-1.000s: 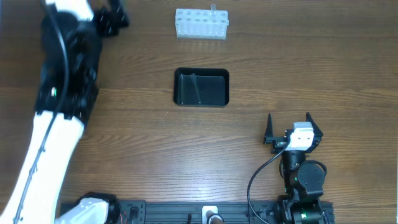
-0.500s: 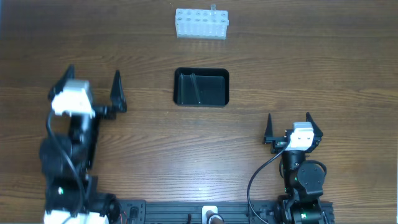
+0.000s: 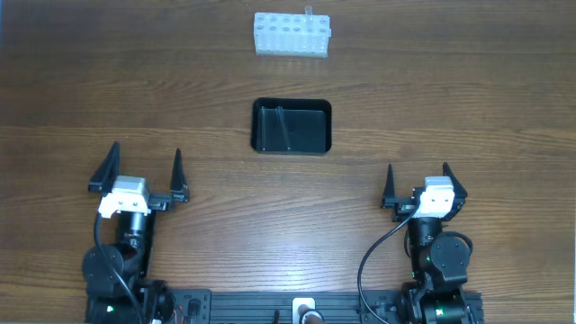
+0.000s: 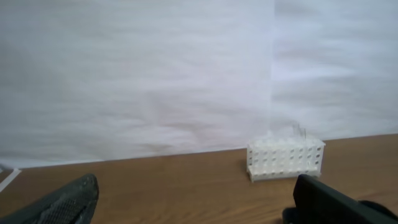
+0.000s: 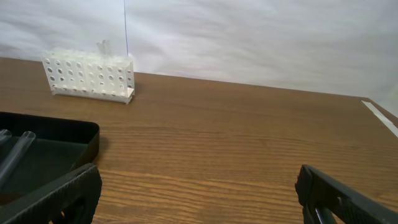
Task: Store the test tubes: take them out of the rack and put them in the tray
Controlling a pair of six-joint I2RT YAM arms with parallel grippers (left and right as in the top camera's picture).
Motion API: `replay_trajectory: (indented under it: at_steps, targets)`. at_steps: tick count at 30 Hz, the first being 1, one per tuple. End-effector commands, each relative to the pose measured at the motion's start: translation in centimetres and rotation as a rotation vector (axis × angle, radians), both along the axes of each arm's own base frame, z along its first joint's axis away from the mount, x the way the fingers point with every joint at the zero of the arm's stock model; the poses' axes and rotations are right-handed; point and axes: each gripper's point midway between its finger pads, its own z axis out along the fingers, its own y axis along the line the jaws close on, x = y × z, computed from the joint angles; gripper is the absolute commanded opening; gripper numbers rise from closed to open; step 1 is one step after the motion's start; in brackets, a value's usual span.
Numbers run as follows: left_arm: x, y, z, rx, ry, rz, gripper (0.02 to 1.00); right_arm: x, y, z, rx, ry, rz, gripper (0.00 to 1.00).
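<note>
One test tube (image 3: pixel 309 12) stands upright at the right end of the white rack (image 3: pixel 292 35) on the table's (image 3: pixel 468 90) far side, two tubes (image 3: pixel 281 128) lie in the black tray (image 3: pixel 255 127), long axes pointing away from the arms, and the left gripper (image 3: pixel 144 162), now drawn back near its base, and the right gripper (image 3: pixel 418 173) both hold their jaws apart.

The left arm (image 3: pixel 124 247) is folded over its base at the near left. The left gripper (image 3: pixel 146 153) is pointed toward the far side, its jaws spread wide with nothing held between them. The right arm (image 3: pixel 438 247) is folded in the same pose at the near right. The right gripper (image 3: pixel 418 169) is likewise pointed toward the far side, jaws spread wide and empty. The two grippers are set well apart, about level with each other. In the left wrist view the dark fingers (image 4: pixel 68 202) are seen far apart.
</note>
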Motion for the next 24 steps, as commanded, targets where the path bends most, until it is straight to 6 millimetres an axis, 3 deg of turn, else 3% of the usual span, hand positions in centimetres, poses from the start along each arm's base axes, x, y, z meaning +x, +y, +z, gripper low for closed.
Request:
replay_trajectory:
  at_steps: [1,10,15,24]
  targets:
    - [0.1,-0.2,-2.8,0.020,0.039,-0.011,1.000,0.0,0.1,-0.2,0.005,0.001,0.003,0.991]
    - [0.1,-0.2,-5.6,0.031,0.110,-0.034,1.000,0.0,0.1,-0.2,0.005,0.001,0.003,0.993]
    - [0.0,0.0,-8.6,0.032,0.233,-0.028,1.000,0.0,0.1,-0.2,0.005,0.001,0.003,0.991]
    - [0.1,0.0,-8.5,0.032,0.229,-0.026,1.000,0.0,0.1,-0.2,0.005,0.001,0.003,0.993]
